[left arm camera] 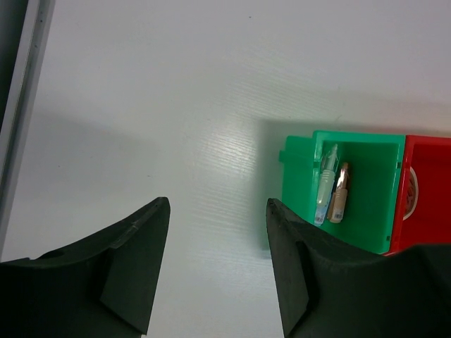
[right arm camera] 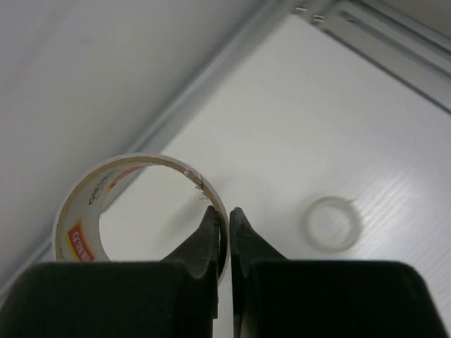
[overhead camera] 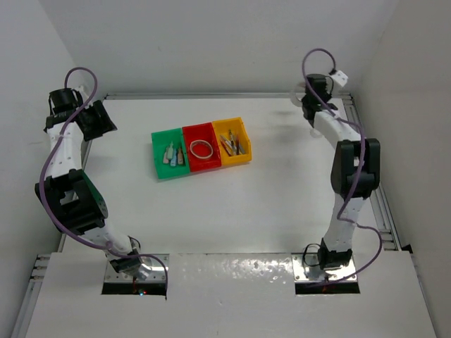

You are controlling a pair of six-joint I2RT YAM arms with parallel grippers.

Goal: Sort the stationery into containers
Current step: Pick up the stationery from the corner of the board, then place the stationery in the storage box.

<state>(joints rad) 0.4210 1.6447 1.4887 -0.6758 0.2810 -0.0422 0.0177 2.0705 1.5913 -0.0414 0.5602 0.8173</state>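
Note:
My right gripper (right arm camera: 227,215) is shut on the wall of a white tape roll (right arm camera: 134,204) with a red label, close to the back wall at the table's far right corner (overhead camera: 307,105). A small clear tape roll (right arm camera: 331,223) lies on the table just right of it. My left gripper (left arm camera: 217,204) is open and empty, at the far left of the table (overhead camera: 106,125). The green bin (left arm camera: 352,211) holds chunky pastel pieces (left arm camera: 332,189). In the top view the green bin (overhead camera: 159,153), red bin (overhead camera: 190,132) and yellow-orange bin (overhead camera: 243,133) stand joined mid-table. The red one holds a tape ring (overhead camera: 201,148) and the yellow-orange one holds pens (overhead camera: 231,144).
A metal rail (right arm camera: 380,42) runs along the table's right edge, and another (left arm camera: 21,105) along the left edge. White walls close in the back and sides. The red bin's end (left arm camera: 426,190) shows right of the green one.

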